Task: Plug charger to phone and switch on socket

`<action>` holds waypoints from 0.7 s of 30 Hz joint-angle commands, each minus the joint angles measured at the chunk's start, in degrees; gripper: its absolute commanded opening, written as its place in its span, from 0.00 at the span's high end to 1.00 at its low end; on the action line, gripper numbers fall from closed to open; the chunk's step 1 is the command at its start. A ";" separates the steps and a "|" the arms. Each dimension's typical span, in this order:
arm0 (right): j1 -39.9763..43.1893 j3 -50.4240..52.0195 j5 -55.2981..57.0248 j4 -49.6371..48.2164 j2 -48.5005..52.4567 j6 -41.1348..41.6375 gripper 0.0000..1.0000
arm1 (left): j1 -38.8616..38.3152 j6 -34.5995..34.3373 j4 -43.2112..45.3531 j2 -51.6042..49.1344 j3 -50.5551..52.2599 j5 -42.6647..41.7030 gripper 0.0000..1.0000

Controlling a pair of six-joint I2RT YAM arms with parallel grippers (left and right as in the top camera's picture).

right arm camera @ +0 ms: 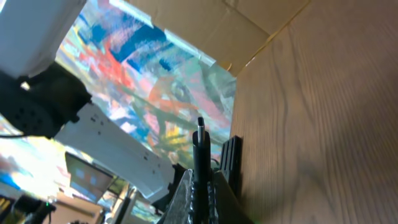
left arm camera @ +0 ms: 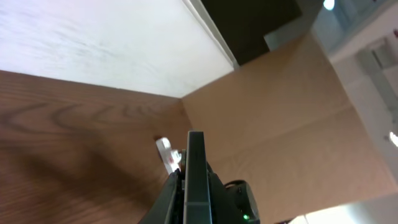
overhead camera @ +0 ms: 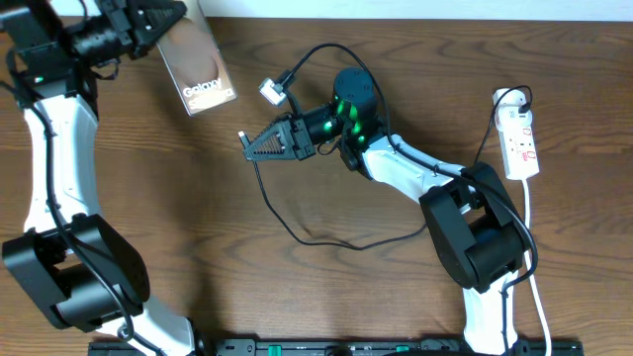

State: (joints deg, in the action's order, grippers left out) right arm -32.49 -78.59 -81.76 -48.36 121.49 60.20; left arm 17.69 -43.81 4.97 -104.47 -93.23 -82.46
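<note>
Black cable of the charger (overhead camera: 297, 235) loops over the wood table (overhead camera: 129, 168). Its small plug tip (overhead camera: 243, 135) is pinched in the right fingers (overhead camera: 269, 148), which are closed on it. In the right wrist view the tip (right arm camera: 199, 146) sticks straight out past those fingers (right arm camera: 185, 190). It points left, toward the phone (overhead camera: 203, 74), but is apart from it, with bare wood between them.

The phone is at the far-left part of the table, its brown face with "Galaxy" lettering turned up. The left fingers (overhead camera: 158, 20) are clamped on its upper end. In the left wrist view it appears edge-on (left arm camera: 196, 177) between those fingers (left arm camera: 168, 200). Whether its lower end touches the table cannot be told.

A small white camera on the right arm's wrist shows just right of the phone and above the right fingers, near the path between tip and phone. It also shows beyond the phone's edge in the left wrist view (left arm camera: 165, 151).

The socket (overhead camera: 520, 138) lies at the right side, well apart from the phone, with a black lead at its far end and its white cord (overhead camera: 534, 267) running toward the near edge. The right arm's base (overhead camera: 475, 237) stands just beside it. Its switch position is too small to read.
</note>
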 commanded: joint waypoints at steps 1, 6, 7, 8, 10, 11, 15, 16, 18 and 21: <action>-0.09 -0.17 2.38 -0.87 0.24 1.95 0.99 | -0.81 3.82 0.55 0.63 -0.33 -2.84 0.93; -0.09 -0.17 4.57 -2.29 0.24 2.56 0.99 | -0.81 3.96 0.52 0.63 -0.33 -3.06 0.93; -0.09 -0.17 5.20 -2.32 0.24 2.56 0.99 | -0.81 3.96 0.48 0.63 -0.33 -3.08 0.93; -0.09 -0.17 5.62 -2.43 0.24 2.56 0.99 | -0.81 3.93 0.50 0.63 -0.33 -3.17 0.93; -0.09 -0.17 6.29 -2.47 0.24 2.56 0.99 | -0.81 3.91 0.48 0.63 -0.33 -3.10 0.93; -0.09 -0.17 6.67 -2.51 0.24 2.56 0.99 | -0.81 3.89 0.48 0.63 -0.33 -3.04 0.93; -0.24 -0.17 7.10 -4.09 0.24 2.54 0.99 | -0.81 3.39 0.46 0.63 -0.33 -2.34 0.93; -0.24 -0.17 7.08 -5.09 0.24 2.56 0.99 | -0.81 2.80 0.46 0.63 -0.33 -1.88 0.93; -0.24 -0.17 7.02 -6.95 0.24 2.56 0.99 | -0.98 2.62 0.48 0.63 -0.33 -1.49 0.93; -0.24 -0.17 7.06 -8.50 0.24 2.54 0.99 | -1.62 2.62 0.46 0.63 -0.33 -1.40 0.93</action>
State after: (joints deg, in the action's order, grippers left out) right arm -32.49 -78.59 -75.59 -56.18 121.49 62.59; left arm 16.62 -40.47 4.97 -104.47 -93.23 -83.64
